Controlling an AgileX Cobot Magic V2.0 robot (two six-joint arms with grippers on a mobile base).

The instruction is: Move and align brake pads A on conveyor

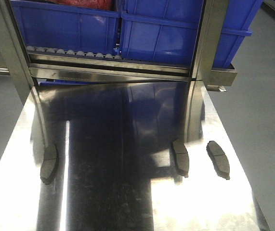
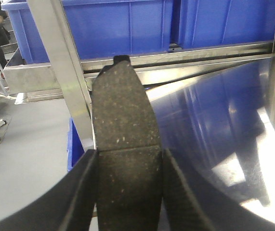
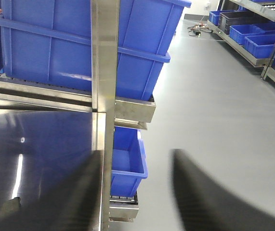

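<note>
Most of the front view is filled by a shiny steel table [image 1: 127,207], in whose surface the blue crates [image 1: 166,33] and the metal frame posts [image 1: 209,43] behind it are mirrored. The crates are carried on a roller rack [image 1: 70,52] along the table's far edge. From its wrist camera the right gripper [image 3: 137,159] is seen with its two dark fingers [image 3: 91,192] spread wide and nothing held between them; beyond it, the table's corner, grey floor and a lower blue crate [image 3: 127,168] are shown. The left gripper [image 2: 128,156] is pressed against both long sides of the held pad [image 2: 123,106], which is pinched with its speckled friction face and centre groove turned to the camera. Three more brake pads are laid flat on the steel table: the left pad [image 1: 49,163] is placed near the left edge, while the middle pad [image 1: 180,158] and the right pad [image 1: 218,159] are set toward the right side, near each other but not touching.
</note>
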